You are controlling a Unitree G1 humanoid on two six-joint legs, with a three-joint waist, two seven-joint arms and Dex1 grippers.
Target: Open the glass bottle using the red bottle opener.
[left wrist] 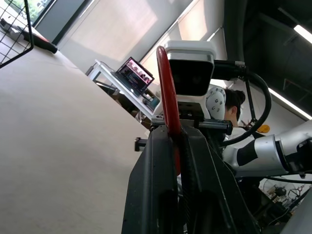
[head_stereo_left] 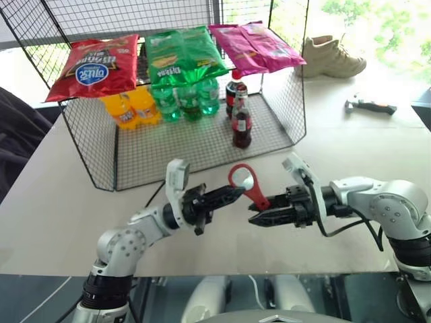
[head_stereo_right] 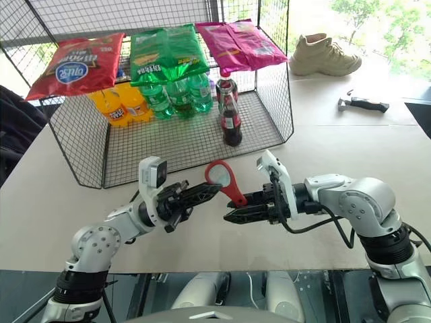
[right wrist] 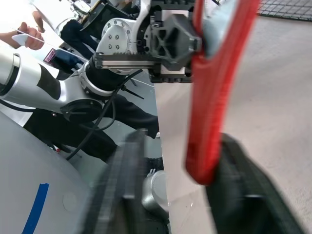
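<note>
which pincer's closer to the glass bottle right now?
Left, slightly. The glass bottle stands in the wire basket; the left pincer is just in front of it, the right pincer further in front and to the right.

We are seeing the glass bottle [head_stereo_left: 242, 123] standing upright inside the wire basket [head_stereo_left: 101, 155], near its right side, just in front of a fatter cola bottle [head_stereo_left: 236, 87] with a red cap. It is slim, of clear glass, holding a dark brown drink and wearing a red label around its middle. We are seeing the red bottle opener [head_stereo_left: 248, 186] hanging in the air above the surface [head_stereo_left: 54, 208], in front of the basket and well apart from the glass bottle. Its oval ring head is pointing up, its tapering handle slanting down to the right.
</note>
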